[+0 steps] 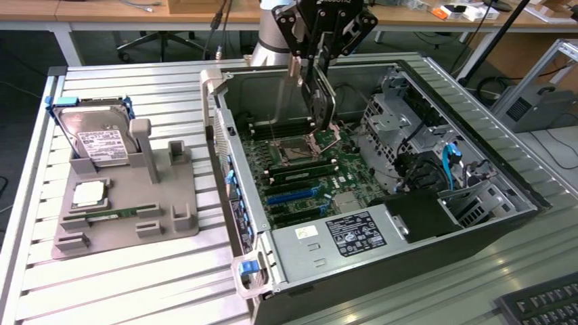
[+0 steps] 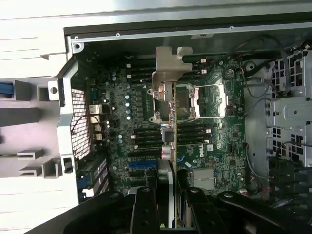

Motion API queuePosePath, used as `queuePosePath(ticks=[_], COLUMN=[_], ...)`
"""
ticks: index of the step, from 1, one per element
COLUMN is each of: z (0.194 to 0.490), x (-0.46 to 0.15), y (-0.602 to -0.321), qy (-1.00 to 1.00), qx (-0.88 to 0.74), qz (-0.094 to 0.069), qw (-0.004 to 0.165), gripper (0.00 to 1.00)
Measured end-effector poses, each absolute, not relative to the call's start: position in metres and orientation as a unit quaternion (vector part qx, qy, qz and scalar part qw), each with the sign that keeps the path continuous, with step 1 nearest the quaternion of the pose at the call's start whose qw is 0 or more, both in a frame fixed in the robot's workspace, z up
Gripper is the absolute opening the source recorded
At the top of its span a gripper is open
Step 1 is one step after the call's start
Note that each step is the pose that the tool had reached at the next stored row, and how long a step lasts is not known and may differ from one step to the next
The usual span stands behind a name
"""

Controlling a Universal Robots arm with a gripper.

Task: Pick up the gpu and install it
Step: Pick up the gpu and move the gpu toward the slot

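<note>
- My gripper [image 1: 318, 63] is clamped on the gpu [image 1: 323, 101], pinching it by its top edge.
- The gpu hangs straight down from my fingers. It stands on its thin edge, and its long side looks to run up and down.
- It is a flat, dark card. A shiny silver strip runs down the side facing the exterior view's right.
- From my wrist I see the card edge-on, like a thin line, with the silver metal piece at the far end.
- The gpu is inside the open computer case [image 1: 216, 128], over the green motherboard [image 1: 298, 179]. Its low end is close to the square metal socket [image 1: 296, 147]. I cannot tell if they touch.
- The case is dark, with grey metal walls and blue cables [image 1: 449, 162] on one side.
- The case lies on a table [image 1: 135, 284] made of long silver metal slats.
- Beside the case, on the exterior view's left, sits a grey plastic holder [image 1: 172, 223] with a silver hard drive [image 1: 99, 145] standing in it.
- A black keyboard [image 1: 542, 305] peeks in at the corner, and wooden desks [image 1: 108, 10] stand at the back.
</note>
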State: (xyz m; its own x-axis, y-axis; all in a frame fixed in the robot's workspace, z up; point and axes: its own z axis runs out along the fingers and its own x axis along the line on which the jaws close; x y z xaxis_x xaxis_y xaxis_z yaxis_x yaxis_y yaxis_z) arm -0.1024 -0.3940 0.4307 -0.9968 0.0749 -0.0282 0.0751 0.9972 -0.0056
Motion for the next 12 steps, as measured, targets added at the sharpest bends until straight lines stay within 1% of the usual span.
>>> queuePosePath(ticks=[12], z=[0.4304], x=[-0.0964], y=[-0.3941], qy=[0.999], qx=[0.038], qz=[-0.003], qw=[0.014], gripper=[0.27])
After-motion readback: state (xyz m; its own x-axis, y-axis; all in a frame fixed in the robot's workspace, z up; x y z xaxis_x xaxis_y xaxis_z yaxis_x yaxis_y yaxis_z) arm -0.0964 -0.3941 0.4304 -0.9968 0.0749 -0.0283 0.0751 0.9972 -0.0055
